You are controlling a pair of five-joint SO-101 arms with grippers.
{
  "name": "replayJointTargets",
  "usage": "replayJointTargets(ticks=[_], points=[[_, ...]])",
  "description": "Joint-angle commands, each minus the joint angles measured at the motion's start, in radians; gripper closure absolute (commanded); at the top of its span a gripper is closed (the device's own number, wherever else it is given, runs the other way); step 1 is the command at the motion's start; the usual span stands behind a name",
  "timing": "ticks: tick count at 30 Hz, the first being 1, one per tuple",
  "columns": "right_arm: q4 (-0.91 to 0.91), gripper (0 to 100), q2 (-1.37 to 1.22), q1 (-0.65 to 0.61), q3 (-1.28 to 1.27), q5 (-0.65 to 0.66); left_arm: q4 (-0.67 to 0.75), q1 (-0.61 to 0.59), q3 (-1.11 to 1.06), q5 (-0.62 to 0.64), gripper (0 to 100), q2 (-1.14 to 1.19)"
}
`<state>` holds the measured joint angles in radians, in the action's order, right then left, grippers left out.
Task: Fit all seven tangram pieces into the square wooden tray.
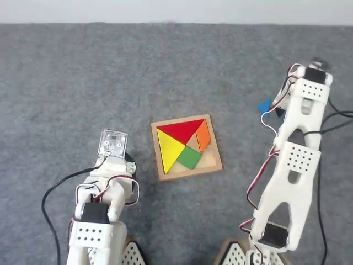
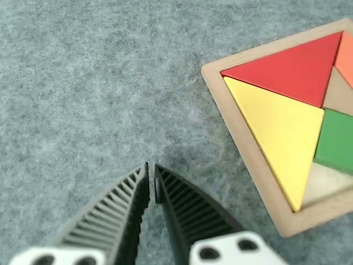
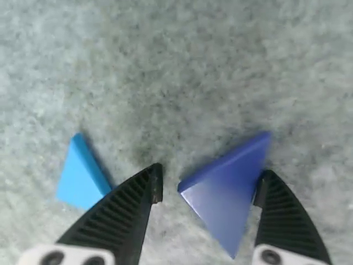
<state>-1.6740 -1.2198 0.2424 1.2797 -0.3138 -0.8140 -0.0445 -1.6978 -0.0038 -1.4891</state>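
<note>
Editor: Location of the square wooden tray [image 1: 156, 152]?

Photographer: Mid-table on the grey felt [image 1: 83, 72], seen from the high view. Four pieces lie inside it: the red triangle [image 1: 179, 130] at 12 o'clock, the yellow triangle [image 1: 168, 150] at 9, the green square [image 1: 190, 158] near 6 and the orange piece [image 1: 203, 135] at 2. Bare wood shows toward 4 o'clock.

Editor: And the arms?

Photographer: At the tray's 9 o'clock the left gripper [image 2: 151, 168] hangs over bare felt, its fingers pinched together on nothing. Out at the tray's 2 o'clock, the right gripper [image 3: 210, 174] has its fingers spread either side of the dark blue triangle [image 3: 226, 204], which lies flat on the felt. One finger is close against its edge and the other is just apart.

Editor: Anything else loose?

Photographer: A light blue triangle [image 3: 80, 176] lies just beside, outside the fingers and apart from the dark one.
</note>
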Motion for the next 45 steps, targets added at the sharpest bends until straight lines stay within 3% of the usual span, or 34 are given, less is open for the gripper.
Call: replayJointTargets(ticks=[1,11,21,32,41,45], points=[[-0.084,73.2,-0.051,0.005,0.176,-0.037,-0.002,-0.003,0.008,0.005,99,-0.012],[-0.122,81.2,-0.102,0.007,0.209,-0.032,-0.002,-0.003,0.008,0.005,99,-0.012],[-0.125,81.5,0.062,-0.016,-0.041,0.020,-0.002,-0.003,0.008,0.005,99,-0.012],[-0.124,81.6,0.535,-0.223,-0.586,0.106,-0.002,-0.003,0.008,0.005,99,-0.012],[-0.064,81.6,1.116,-0.585,-1.168,0.315,-0.002,-0.003,0.008,0.005,99,-0.012],[0.061,81.4,1.359,-0.559,-1.413,0.351,-0.002,-0.003,0.008,0.005,99,-0.012]])
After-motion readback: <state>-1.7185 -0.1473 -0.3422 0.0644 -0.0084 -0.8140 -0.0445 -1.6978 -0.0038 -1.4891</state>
